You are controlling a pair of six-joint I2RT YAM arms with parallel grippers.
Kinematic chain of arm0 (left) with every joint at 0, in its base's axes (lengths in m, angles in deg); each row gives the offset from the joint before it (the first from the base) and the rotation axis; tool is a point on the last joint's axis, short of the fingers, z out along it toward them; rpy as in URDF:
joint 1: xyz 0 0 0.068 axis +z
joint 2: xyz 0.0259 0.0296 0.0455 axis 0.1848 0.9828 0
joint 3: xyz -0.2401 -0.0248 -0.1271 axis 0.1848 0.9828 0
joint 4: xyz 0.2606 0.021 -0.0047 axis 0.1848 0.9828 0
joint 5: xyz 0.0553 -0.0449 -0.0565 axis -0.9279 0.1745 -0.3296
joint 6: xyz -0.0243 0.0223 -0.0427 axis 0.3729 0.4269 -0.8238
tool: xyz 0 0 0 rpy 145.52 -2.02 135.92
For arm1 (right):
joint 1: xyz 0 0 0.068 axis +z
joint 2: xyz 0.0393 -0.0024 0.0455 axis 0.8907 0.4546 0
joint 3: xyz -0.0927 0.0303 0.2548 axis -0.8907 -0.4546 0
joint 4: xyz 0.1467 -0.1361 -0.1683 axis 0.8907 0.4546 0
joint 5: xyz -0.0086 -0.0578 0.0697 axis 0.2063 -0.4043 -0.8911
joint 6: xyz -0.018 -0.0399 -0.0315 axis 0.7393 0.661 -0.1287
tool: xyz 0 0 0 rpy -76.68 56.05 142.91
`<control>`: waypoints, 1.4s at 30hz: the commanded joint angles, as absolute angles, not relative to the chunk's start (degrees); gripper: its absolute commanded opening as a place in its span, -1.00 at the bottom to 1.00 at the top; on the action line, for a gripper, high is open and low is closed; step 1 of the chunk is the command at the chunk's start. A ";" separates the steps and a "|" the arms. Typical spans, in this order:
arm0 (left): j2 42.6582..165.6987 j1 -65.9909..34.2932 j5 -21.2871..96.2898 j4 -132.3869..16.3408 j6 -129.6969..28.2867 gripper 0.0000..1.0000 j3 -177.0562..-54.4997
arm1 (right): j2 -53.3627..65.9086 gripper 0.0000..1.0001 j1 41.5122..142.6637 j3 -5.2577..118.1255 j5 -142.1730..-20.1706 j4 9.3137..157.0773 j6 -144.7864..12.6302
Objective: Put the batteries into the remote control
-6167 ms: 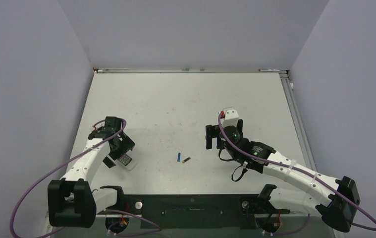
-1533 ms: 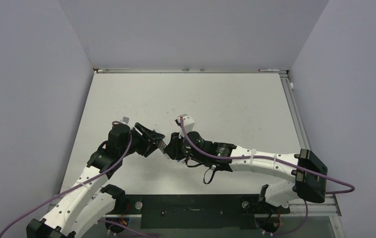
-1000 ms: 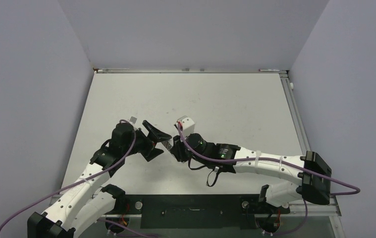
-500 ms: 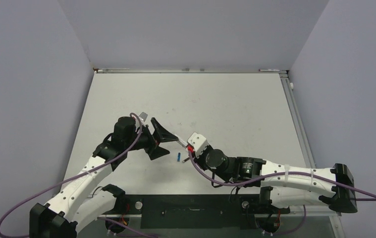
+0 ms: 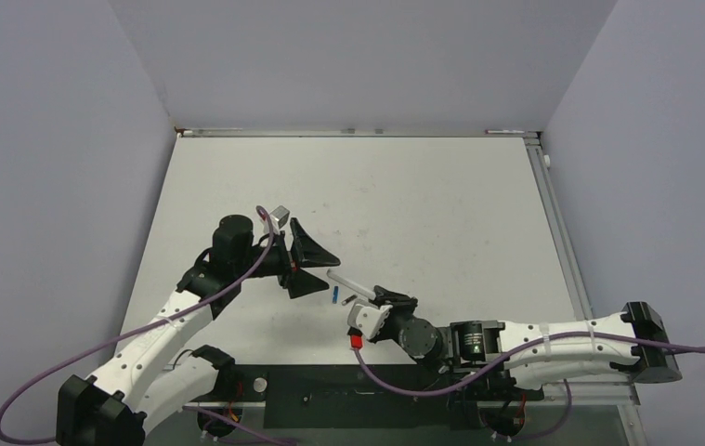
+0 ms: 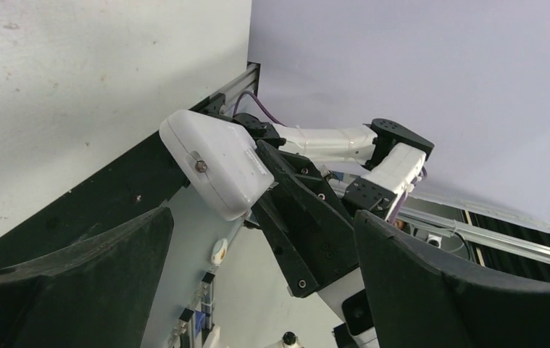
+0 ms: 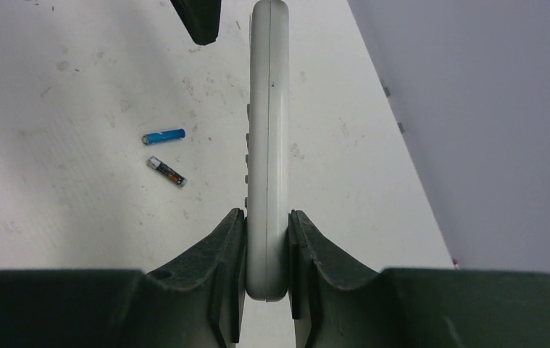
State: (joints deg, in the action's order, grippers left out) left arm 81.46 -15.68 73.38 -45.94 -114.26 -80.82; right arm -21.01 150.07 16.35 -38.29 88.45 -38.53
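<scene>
Right gripper (image 7: 266, 217) — jaws clamped on the remote control (image 7: 268, 109), held edge-on and reaching out ahead of the fingers. Blue battery (image 7: 164, 135) and dark battery (image 7: 167, 172) lie on the table (image 7: 76, 72) left of that hand, close together. Left gripper (image 5: 315, 267) — jaws spread wide, holding nothing.

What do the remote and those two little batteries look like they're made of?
Remote control: likely moulded plastic, matte off-white, with a seam along its edge. Blue battery: probably metal under a blue wrap. Dark battery: likely the same, dark wrap, bare silvery end.
</scene>
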 commanded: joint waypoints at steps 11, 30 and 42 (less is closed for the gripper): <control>80.19 -16.15 79.67 -55.00 -118.03 0.67 -77.29 | -19.14 -0.83 157.05 11.45 -25.28 66.61 -9.95; 80.67 -17.63 81.50 -63.35 -121.31 -0.19 -74.90 | -17.46 -0.83 158.58 7.71 -29.39 58.60 3.83; 80.00 -18.35 80.89 -67.38 -122.97 -1.00 -72.92 | -16.98 -0.83 158.94 7.60 -28.79 58.29 2.59</control>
